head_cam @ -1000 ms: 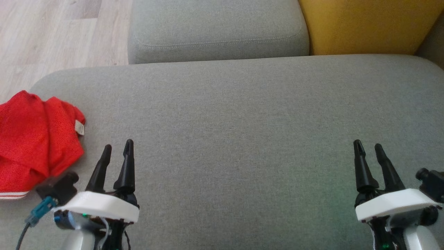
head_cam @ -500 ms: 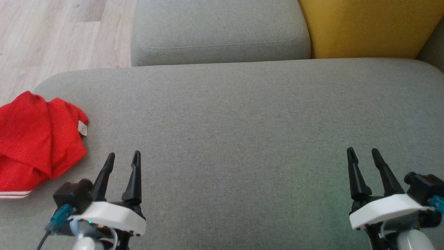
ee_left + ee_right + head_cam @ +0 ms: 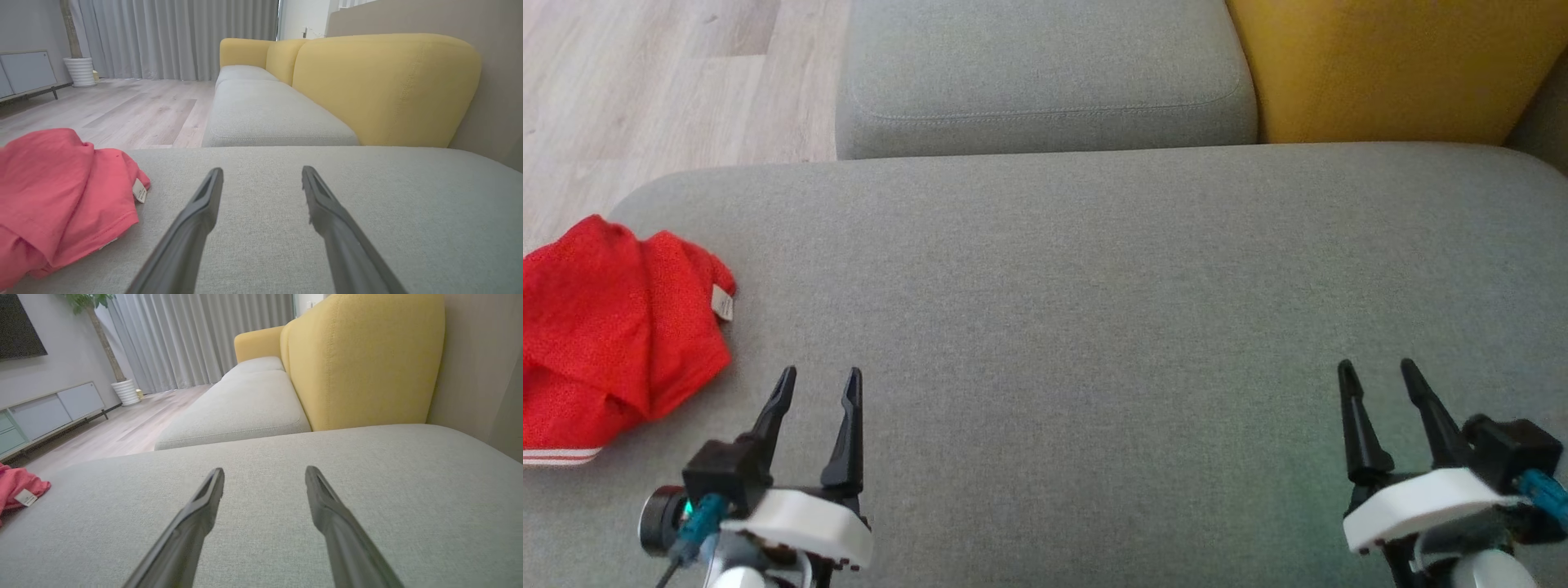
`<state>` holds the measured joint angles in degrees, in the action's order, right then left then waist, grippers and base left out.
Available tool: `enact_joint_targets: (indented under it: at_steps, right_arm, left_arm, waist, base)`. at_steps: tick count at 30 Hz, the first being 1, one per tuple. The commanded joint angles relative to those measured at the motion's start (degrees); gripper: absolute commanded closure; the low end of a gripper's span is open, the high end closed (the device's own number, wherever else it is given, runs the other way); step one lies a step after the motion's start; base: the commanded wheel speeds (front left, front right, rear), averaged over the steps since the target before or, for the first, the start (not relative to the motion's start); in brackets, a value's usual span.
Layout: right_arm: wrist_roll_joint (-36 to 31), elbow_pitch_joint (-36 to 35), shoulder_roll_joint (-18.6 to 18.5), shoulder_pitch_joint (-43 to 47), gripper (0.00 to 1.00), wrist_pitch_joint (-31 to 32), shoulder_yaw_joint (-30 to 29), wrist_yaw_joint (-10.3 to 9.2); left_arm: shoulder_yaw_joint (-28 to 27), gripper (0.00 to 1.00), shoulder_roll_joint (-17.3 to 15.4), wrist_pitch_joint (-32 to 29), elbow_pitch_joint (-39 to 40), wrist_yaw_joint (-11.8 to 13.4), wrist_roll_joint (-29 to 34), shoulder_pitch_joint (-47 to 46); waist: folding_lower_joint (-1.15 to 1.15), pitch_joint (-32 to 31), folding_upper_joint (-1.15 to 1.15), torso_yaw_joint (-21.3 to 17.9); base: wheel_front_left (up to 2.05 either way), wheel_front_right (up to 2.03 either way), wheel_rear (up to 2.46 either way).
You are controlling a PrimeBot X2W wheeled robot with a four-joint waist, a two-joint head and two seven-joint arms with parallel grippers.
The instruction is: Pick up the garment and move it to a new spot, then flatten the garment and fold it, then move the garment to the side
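Garment (image 3: 613, 327) (red, crumpled) on grey cushion (image 3: 1094, 310)

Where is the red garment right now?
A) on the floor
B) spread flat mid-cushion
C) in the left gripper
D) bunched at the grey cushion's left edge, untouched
D: the red garment lies bunched at the left edge of the grey cushion, the open left gripper apart from it.

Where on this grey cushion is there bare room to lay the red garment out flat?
The wide middle of the grey seat cushion, from the left gripper across to the right gripper and back to the yellow backrest, is bare. The left edge is crowded: the crumpled red garment lies there.
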<state>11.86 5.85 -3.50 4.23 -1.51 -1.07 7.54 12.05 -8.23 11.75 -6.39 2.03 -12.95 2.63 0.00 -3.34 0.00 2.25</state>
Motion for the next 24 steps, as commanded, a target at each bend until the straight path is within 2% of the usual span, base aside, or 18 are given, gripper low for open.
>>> enact_joint_targets:
  at_steps: [1,16,24]
  right_arm:
    - [-1.47,-2.08,-0.11,-1.42,0.0,-0.78,0.71,-0.05]
    - [-8.68,-2.35,0.54,-0.62,0.0,-1.57,0.32,-0.05]
    - [-7.17,-1.66,0.6,-0.69,0.0,-1.35,-0.18,-0.05]
  left_arm:
    - [-1.58,0.0,-1.03,0.88,1.58,0.31,1.75,-1.58]
    - [-1.63,0.0,-0.25,3.23,-1.14,0.88,7.93,-0.94]
    - [-2.78,0.0,0.57,3.25,-2.0,0.67,6.59,-1.04]
  waist:
    - [0.0,-0.05,0.0,0.06]
    - [0.0,-0.35,0.0,0.25]
    - [0.0,-0.16,0.0,0.4]
  base:
    - [0.0,0.0,0.0]
    - [0.0,0.0,0.0]
    - [0.0,0.0,0.0]
